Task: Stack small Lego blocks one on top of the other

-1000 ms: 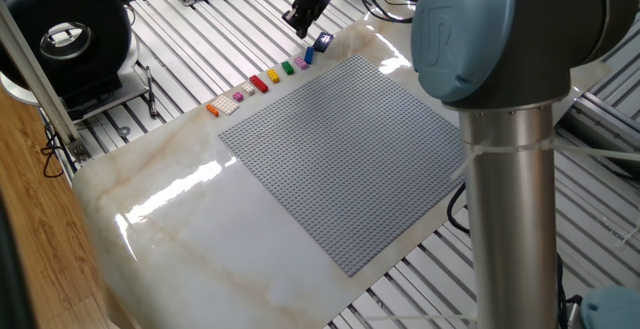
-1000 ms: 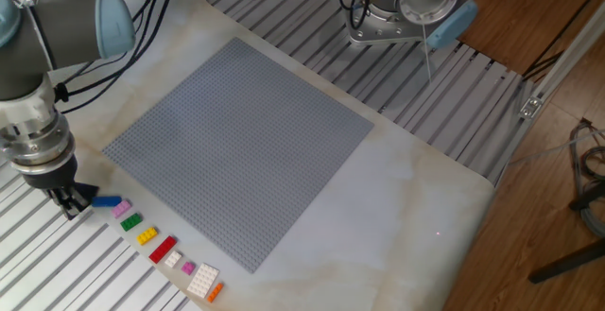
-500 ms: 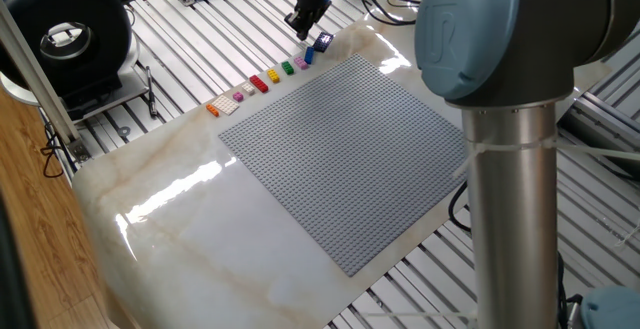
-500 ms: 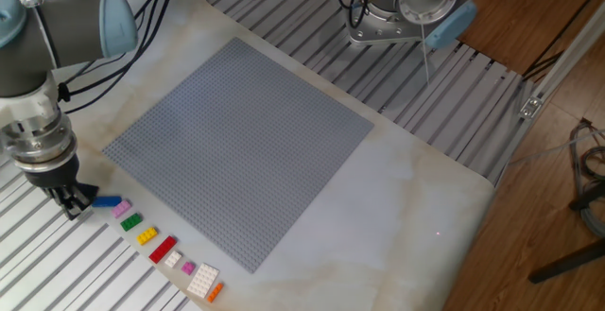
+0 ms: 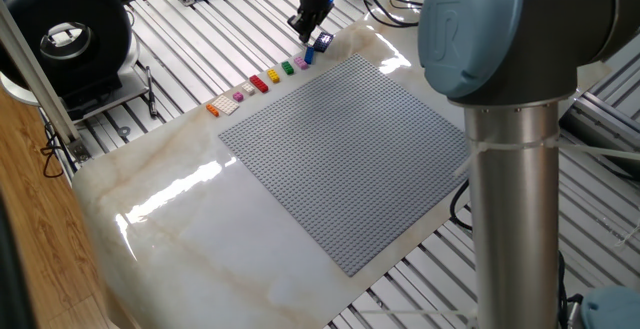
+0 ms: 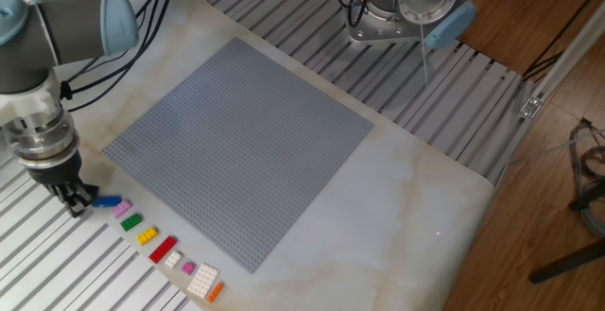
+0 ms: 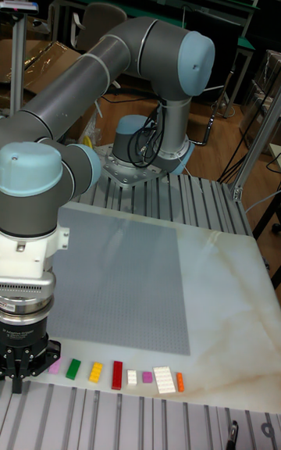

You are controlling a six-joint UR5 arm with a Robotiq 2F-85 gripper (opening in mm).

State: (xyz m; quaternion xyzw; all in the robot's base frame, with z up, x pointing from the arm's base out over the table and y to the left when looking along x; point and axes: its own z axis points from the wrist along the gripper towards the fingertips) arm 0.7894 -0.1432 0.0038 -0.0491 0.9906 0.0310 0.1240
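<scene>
Several small Lego blocks lie in a row on the marble table (image 6: 397,174), just off one edge of the grey baseplate (image 6: 236,146). At the end nearest me sits the dark navy block (image 5: 322,41), with the blue block (image 6: 109,201) touching or nearly touching it. From there the row runs away from me: a small pink block (image 6: 122,210), the green block (image 6: 131,222), the yellow block (image 6: 146,236), the red block (image 6: 163,249), then some white and pink pieces, and the orange block (image 6: 215,292) at the far end.

My gripper (image 6: 76,200) hangs low over the navy end of the row, fingers pointing down, just beside the blue block. In one fixed view my fingertips stand right next to the navy block, on the side away from the baseplate. In the tall view my wrist hides that end of the row, so the navy and blue blocks cannot be seen there. My fingers look close together, but I cannot tell whether they are closed or whether they touch a block.
</scene>
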